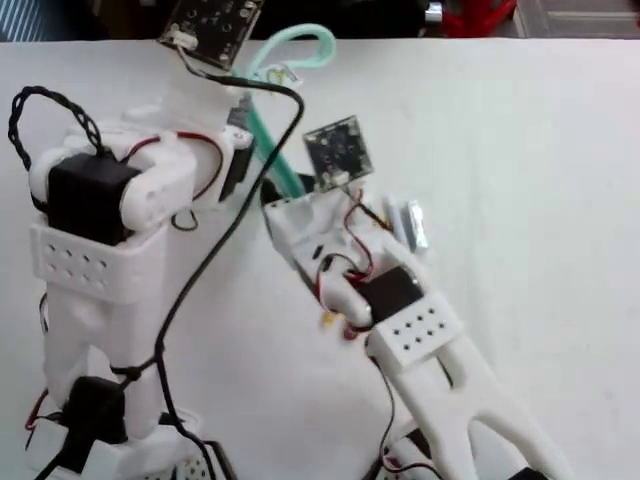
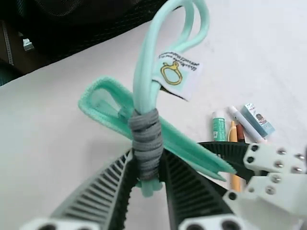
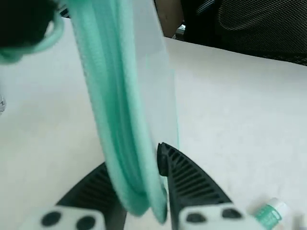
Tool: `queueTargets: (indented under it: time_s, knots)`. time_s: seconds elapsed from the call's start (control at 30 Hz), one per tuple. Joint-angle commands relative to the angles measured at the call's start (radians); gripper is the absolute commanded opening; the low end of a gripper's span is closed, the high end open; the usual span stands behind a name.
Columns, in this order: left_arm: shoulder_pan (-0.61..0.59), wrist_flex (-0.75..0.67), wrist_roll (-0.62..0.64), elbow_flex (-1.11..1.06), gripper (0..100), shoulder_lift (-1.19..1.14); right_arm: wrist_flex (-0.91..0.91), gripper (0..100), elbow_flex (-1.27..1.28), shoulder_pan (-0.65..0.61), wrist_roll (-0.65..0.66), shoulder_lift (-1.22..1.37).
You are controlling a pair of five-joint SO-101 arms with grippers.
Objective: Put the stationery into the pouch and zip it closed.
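Currently: mint pouch (image 2: 109,103) held over bench (image 2: 53,143). Left pincer (image 2: 146,160) clamped on its grey-wrapped strap (image 2: 146,134); right pincer (image 3: 136,165) clamped on pouch edge. Stationery (image 2: 240,127) lies on bench nearby, outside pouch.

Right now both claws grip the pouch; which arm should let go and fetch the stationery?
Right, probably. The stationery lies on the table beside the right arm, farther from the left. The left claw, shut on the cord of the pouch, could hold it alone while the right claw releases the pouch edge.
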State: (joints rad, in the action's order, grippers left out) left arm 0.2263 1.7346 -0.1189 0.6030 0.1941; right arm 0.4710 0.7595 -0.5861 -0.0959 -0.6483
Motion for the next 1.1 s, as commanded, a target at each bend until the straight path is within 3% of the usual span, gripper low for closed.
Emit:
queueTargets:
  time_s: [0.0,0.13,0.3,0.43,0.67,0.87,1.07]
  knots:
    - [-0.028,-0.046,0.009,0.012,2,0.038,0.054,1.9,-0.066,0.062,-0.005,-0.150]
    - [-0.031,-0.048,0.009,0.011,3,0.038,0.176,1.9,-0.064,0.099,0.025,-0.277]
    - [-0.048,-0.035,0.012,0.011,22,0.038,0.254,1.9,-0.015,0.070,0.078,-0.297]
    - [-0.125,-0.064,0.003,0.054,25,0.038,0.259,1.9,0.015,0.058,0.118,-0.297]
    - [-0.269,-0.071,-0.221,0.235,25,0.030,0.272,1.9,0.017,-0.036,0.256,-0.297]
    - [-0.338,-0.121,-0.436,-0.104,24,0.038,0.277,1.9,0.017,-0.058,0.328,-0.297]
    - [-0.443,-0.535,-0.453,-0.508,25,0.081,0.291,1.9,0.025,-0.024,0.331,-0.297]
